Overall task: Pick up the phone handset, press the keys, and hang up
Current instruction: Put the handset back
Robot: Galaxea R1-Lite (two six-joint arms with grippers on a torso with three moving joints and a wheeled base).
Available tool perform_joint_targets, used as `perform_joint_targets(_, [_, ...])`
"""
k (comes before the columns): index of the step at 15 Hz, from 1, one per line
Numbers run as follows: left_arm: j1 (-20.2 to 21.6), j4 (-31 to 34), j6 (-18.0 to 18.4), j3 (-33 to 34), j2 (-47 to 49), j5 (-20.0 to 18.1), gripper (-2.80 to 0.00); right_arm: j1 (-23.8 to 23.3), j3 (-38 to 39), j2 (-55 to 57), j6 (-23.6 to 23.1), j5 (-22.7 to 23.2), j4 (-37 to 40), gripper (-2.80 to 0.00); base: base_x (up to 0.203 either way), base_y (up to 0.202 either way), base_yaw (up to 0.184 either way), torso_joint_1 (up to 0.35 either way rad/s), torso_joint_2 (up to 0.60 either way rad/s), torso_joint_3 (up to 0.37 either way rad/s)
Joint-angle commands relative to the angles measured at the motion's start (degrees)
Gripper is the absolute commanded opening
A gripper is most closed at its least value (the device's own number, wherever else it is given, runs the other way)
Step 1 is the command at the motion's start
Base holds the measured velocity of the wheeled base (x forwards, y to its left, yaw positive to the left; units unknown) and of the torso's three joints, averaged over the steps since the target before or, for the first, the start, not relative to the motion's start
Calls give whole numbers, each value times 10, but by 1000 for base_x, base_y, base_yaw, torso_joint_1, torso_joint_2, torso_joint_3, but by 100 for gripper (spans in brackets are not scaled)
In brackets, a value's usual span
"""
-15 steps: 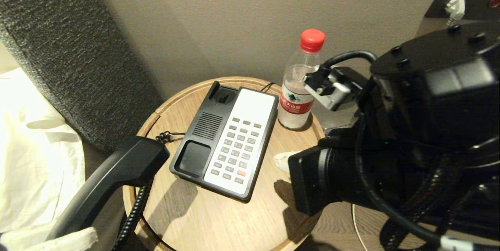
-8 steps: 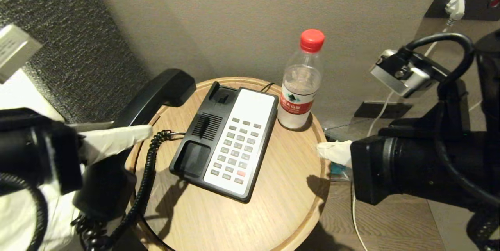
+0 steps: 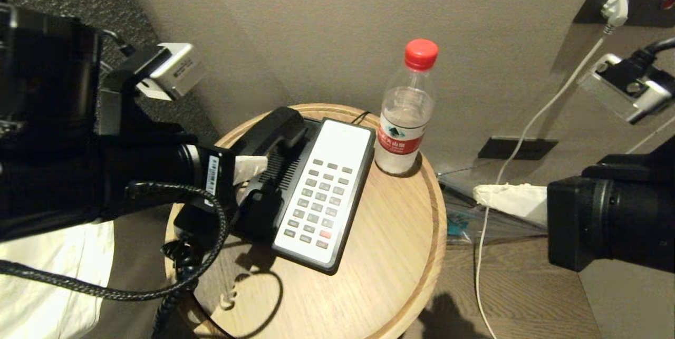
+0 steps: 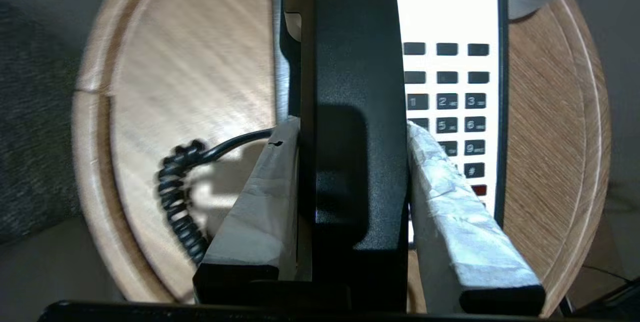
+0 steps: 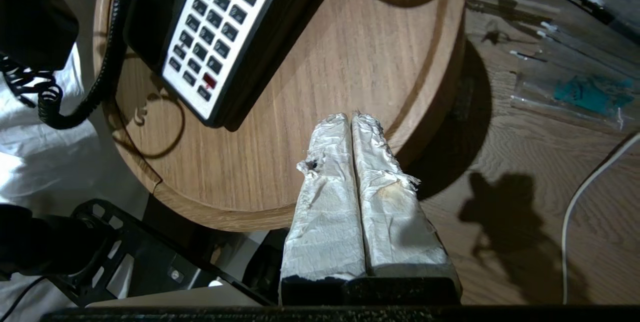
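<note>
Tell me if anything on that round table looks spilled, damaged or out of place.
Nothing stands out. The water bottle stands upright and capped, the phone base lies flat, and the left gripper holds the phone handset over it.

You see the phone handset, a long black receiver with blocky ends, lying lengthwise over the phone base's left cradle side, its coiled cord trailing near-left.

We see our right gripper with its wrapped fingers pressed together, above the round wooden table's edge. The phone base lies beyond, its coiled cord trailing off the table.
</note>
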Motion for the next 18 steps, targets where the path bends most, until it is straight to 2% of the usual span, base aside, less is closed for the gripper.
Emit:
perform_joint_targets(1, [-6,-1,-2,-25,37,3,-280,-4,8,-18,2,0,1,-280,0,0,0,0,0,0])
perform_joint_targets(9, [-5,-2,-4,-69,89,23,-280,-27,53,-52,1,5,4,-280,0,0,0,0,0,0])
perform_joint_targets(18, [-4,-23,-7,-57,109,22,-280,-29,58,-52,1,6,3,-280,0,0,0,0,0,0])
